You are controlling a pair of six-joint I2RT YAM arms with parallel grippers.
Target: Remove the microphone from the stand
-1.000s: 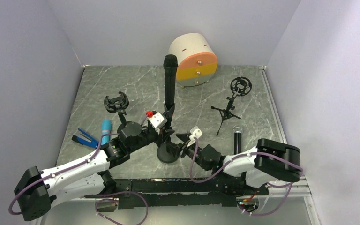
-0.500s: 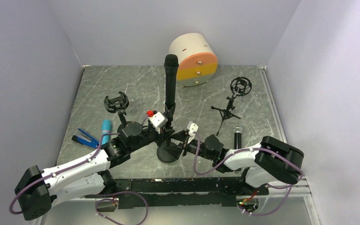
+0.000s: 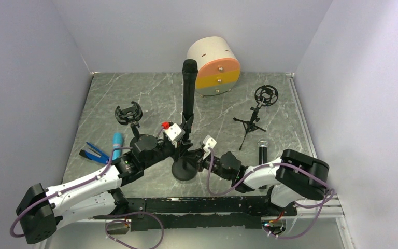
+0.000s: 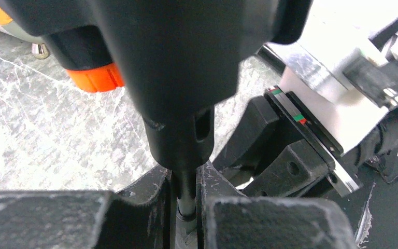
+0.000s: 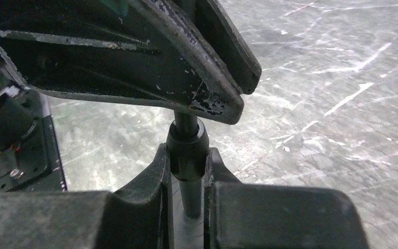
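The black microphone [image 3: 188,88] stands upright in the clip of a stand with a round base [image 3: 185,170] at the middle of the table. My left gripper [image 3: 185,141] is shut on the stand's thin pole [image 4: 186,194] just under the clip [image 4: 179,119], coming in from the left. My right gripper [image 3: 197,156] comes from the right and is shut lower on the same pole, just under its black collar [image 5: 187,150]. In the right wrist view, the left gripper's fingers [image 5: 134,67] sit directly above my right gripper [image 5: 187,179].
A round cream, orange and yellow drawer box [image 3: 215,65] stands at the back. A small tripod stand with a shock mount [image 3: 256,111] is at the right, a second black microphone [image 3: 263,153] lying near it. Another clip stand [image 3: 129,116], a blue microphone [image 3: 117,145] and a blue tool [image 3: 94,152] are at the left.
My right gripper has moved left to the stand's pole and shut on it. The left gripper has kept its grip and the microphone has not moved.
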